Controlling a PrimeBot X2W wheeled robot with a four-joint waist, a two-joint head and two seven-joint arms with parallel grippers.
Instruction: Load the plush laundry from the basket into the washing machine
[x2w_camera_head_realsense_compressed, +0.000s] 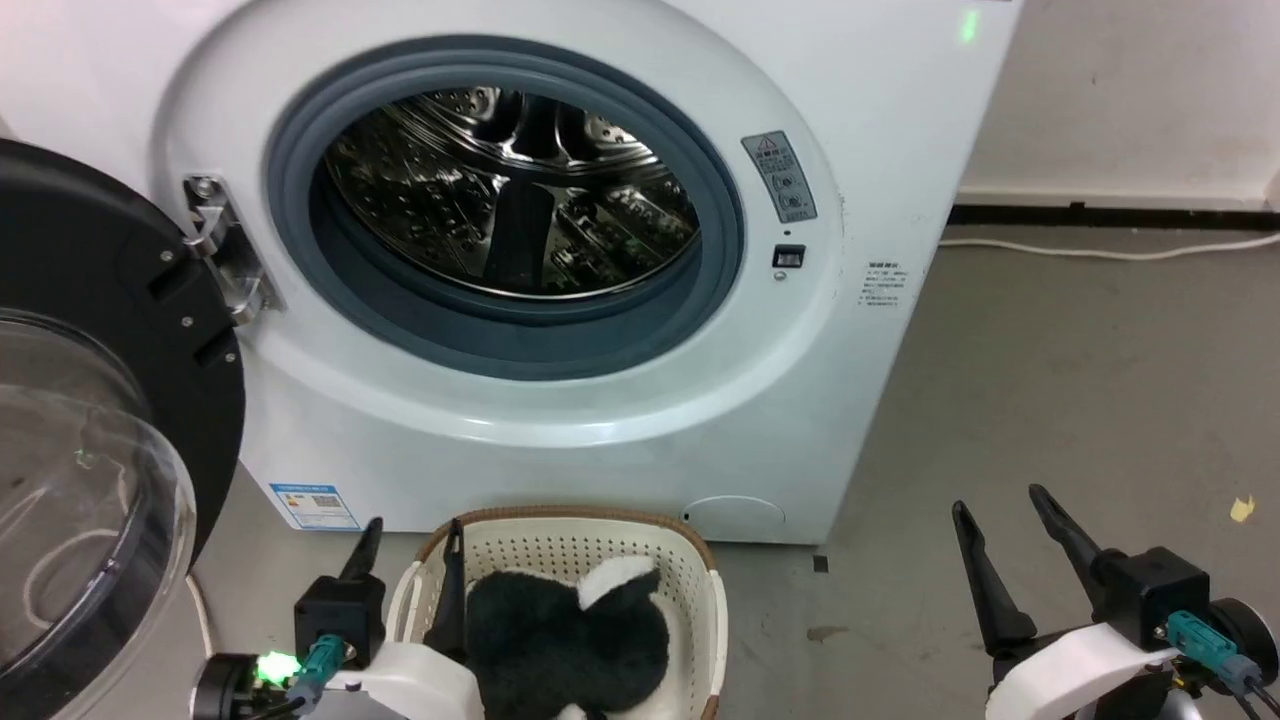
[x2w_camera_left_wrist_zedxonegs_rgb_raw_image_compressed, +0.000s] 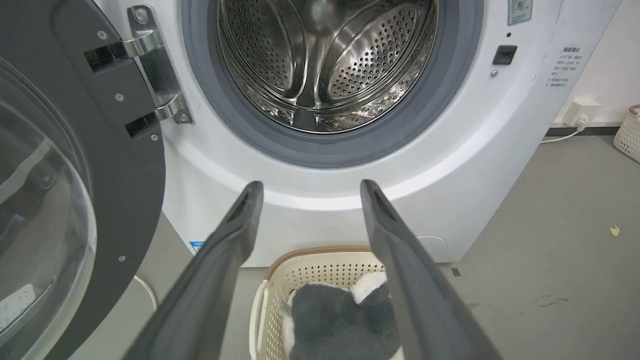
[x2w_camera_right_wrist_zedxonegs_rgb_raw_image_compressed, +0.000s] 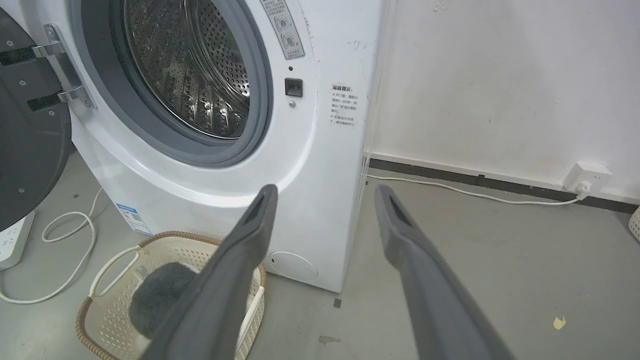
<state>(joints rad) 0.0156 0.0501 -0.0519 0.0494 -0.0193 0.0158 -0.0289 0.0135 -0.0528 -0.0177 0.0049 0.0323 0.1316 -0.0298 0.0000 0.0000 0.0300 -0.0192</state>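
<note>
Left pincer (x2w_camera_head_realsense_compressed: 414, 525): It was spread wide and held nothing. It stood at the lower left of the head view, and its two dark fingers pointed toward the front of the machine.
Left fingers (x2w_camera_head_realsense_compressed: 358, 560): One finger was outside the basket, on its left side. The other crossed the left rim, just beside the black fur. Whether it touched the fur could not be told.
Right pincer (x2w_camera_head_realsense_compressed: 998, 498): It was also spread wide and held nothing. It was over the bare floor at the lower right, well apart from the basket.
Plush laundry (x2w_camera_head_realsense_compressed: 560, 640): It lay inside the basket. It was a fluffy black shape with a white patch on the side nearer the machine, and it took most of the width.
Basket (x2w_camera_head_realsense_compressed: 690, 570): It was cream and perforated, with a brown woven-look rim. It stood on the floor just in front of the washing machine, below the round opening.
Washing machine (x2w_camera_head_realsense_compressed: 880, 130): It was a white front loader. A grey rubber ring (x2w_camera_head_realsense_compressed: 290, 180) went around the opening, and the shiny perforated drum (x2w_camera_head_realsense_compressed: 510, 200) showed through it.
Door (x2w_camera_head_realsense_compressed: 90, 280): It was swung fully open to the left on a metal hinge (x2w_camera_head_realsense_compressed: 225, 250). It had a black frame and a clear dome.
Floor (x2w_camera_head_realsense_compressed: 1050, 380): It was grey. A white cable (x2w_camera_head_realsense_compressed: 1100, 250) ran along the wall at the right, and a small yellow scrap (x2w_camera_head_realsense_compressed: 1242, 508) lay near the right pincer.
</note>
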